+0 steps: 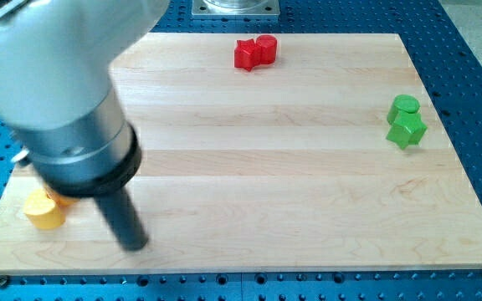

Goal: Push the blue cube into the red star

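Observation:
The red star (245,55) lies near the view's top edge of the wooden board (291,184), touching a red cylinder (266,46) on its right. No blue cube shows in the camera view; the large grey arm (57,92) covers the view's upper left and may hide it. My tip (134,247) rests on the board at the view's lower left, far below and left of the red star. A yellow block (43,210) lies just left of the tip, partly under the arm.
A green cylinder (405,105) and a green star (407,131) touch each other near the board's right edge. A sliver of an orange block (64,199) shows behind the yellow one. A blue perforated table (475,50) surrounds the board.

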Motion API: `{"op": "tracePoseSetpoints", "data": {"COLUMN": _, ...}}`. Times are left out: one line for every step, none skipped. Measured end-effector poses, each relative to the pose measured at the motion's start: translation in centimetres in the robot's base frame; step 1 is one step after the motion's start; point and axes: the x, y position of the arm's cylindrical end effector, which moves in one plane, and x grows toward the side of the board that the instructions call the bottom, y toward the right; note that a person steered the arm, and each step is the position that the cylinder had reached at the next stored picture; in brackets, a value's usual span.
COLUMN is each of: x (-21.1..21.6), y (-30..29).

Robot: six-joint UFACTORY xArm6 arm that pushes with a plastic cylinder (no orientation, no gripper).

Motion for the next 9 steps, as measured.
{"op": "tracePoseSetpoints", "data": {"x": -9.5, "y": 3.5}}
{"op": "tracePoseSetpoints", "data": {"x": -11.3, "y": -4.3}}
{"op": "tracePoseSetpoints", "data": {"x": -11.7, "y": -10.7}}
{"op": "tracePoseSetpoints", "data": {"x": -11.8, "y": -15.6}}
{"op": "tracePoseSetpoints", "data": {"x": -16.1, "y": -13.9}}
{"op": "tracePoseSetpoints", "data": {"x": -21.5, "y": -7.1}}
{"op": "tracePoseSetpoints", "data": {"x": -20.7, "y": -7.8}}
{"op": "tracePoseSetpoints", "data": {"x": -16.3, "y": -9.8}}
{"op": "tracePoseSetpoints", "data": {"x": -15.2, "y": -13.5}}
